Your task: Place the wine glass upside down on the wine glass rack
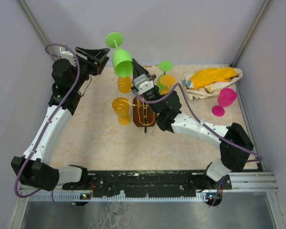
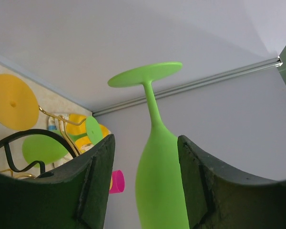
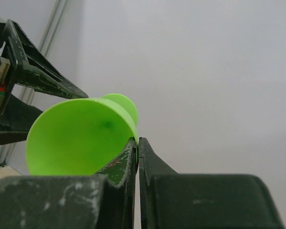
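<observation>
Right jaws together on the rim of the green wine glass, its thin wall pinched between them. The glass hangs in the air, foot up and mouth down, slightly tilted, raised off the table on the far-left side of the rack and not touching it. Left jaws apart, level with the bowl and just beside it on its left. From the left wrist the bowl shows between the two fingers; contact cannot be told. Rack stands mid-table, gold wire on a dark wooden base. A second green glass sits among the wires at its far side. An orange glass is just left of the base. A pink glass and a yellow-and-white cloth lie well off to the right.
</observation>
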